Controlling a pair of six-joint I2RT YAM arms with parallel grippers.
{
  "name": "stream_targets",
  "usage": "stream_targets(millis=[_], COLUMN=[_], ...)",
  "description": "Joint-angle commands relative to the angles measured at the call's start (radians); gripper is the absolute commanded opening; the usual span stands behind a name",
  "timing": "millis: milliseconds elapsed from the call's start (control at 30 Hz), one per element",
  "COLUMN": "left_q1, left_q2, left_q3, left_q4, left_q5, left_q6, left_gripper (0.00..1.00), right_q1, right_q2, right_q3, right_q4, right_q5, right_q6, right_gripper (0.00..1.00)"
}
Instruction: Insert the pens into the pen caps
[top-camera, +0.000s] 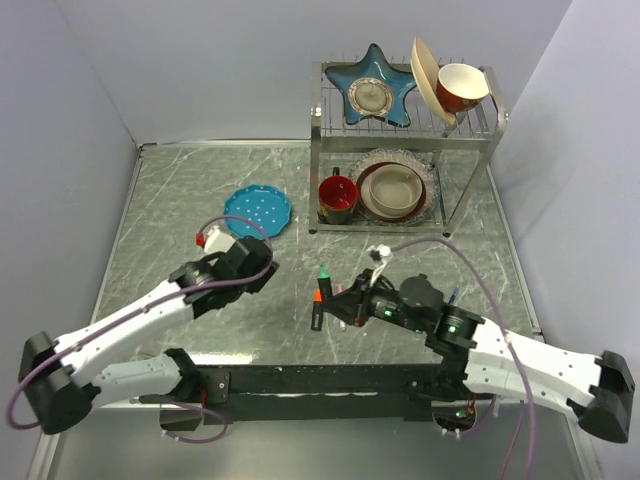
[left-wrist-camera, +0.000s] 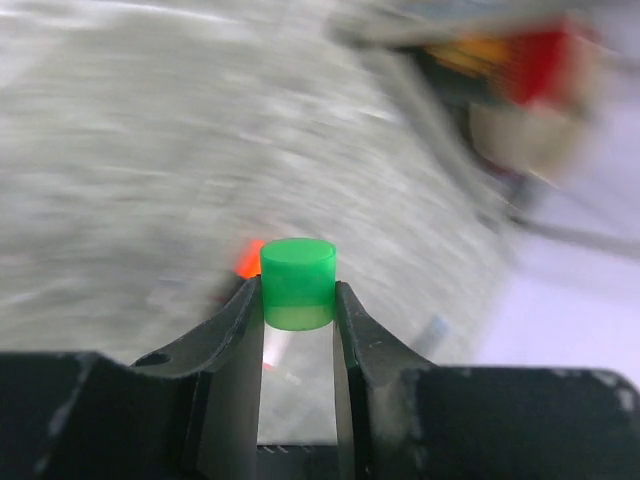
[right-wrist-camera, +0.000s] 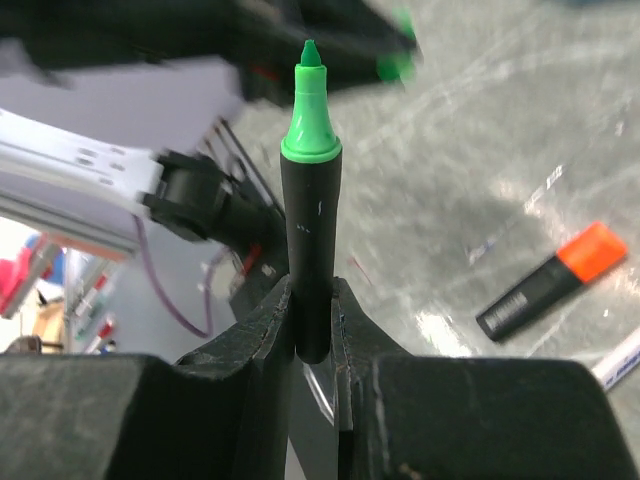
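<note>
green cap (left-wrist-camera: 297, 283) pinched, orange marker (top-camera: 317, 308) beyond

Blue dotted plate (top-camera: 258, 208), metal rack (top-camera: 314, 160), star dish (top-camera: 374, 85), red mug (top-camera: 338, 195), marble table (top-camera: 180, 200)

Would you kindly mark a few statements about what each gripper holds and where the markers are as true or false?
1. The left gripper grips a green cap. True.
2. The right gripper holds a marker with an orange tip. False: its black marker has a green tip.
3. An orange-ended marker lies on the table. True.
4. The green cap already sits on the black marker. False: the tip is bare, and cap and marker are in different grippers.
</note>
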Motion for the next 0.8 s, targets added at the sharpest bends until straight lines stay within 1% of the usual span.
stream_targets(millis=[0, 33, 67, 200, 433, 600, 767], left_q1=[-0.091, -0.102, -0.111, -0.16, -0.199, -0.22, -0.237], left_q2=[-0.112, -0.123, -0.134, -0.157, -0.178, -0.192, -0.177], left_q3=[-0.034, -0.041, -0.052, -0.06, -0.078, -0.078, -0.086], left_q4=[0.294, 0.314, 0.368, 0.417, 0.445, 0.428, 0.448], left_q5=[-0.073, -0.074, -0.067, -0.053, -0.037, -0.06, -0.047], left_q6=[0.212, 0.229, 0.254, 0.308, 0.322, 0.332, 0.346], left_gripper=[0.01, 0.01, 0.01, 0.01, 0.01, 0.01, 0.01], right_q1=[0.002, 0.003, 0.002, 0.005, 0.008, 0.006, 0.006], right_q2=[0.082, 0.108, 0.122, 0.185, 0.257, 0.259, 0.271], right_q3=[0.038, 0.035, 0.035, 0.044, 0.086, 0.093, 0.109], right_q4=[0.13, 0.141, 0.155, 0.185, 0.178, 0.175, 0.173], right_q5=[-0.066, -0.067, -0.072, -0.093, -0.087, -0.083, -0.077], right_q6=[0.021, 0.023, 0.024, 0.037, 0.032, 0.029, 0.029], right_gripper=[0.0, 0.0, 0.0, 0.0, 0.0, 0.0, 0.0])
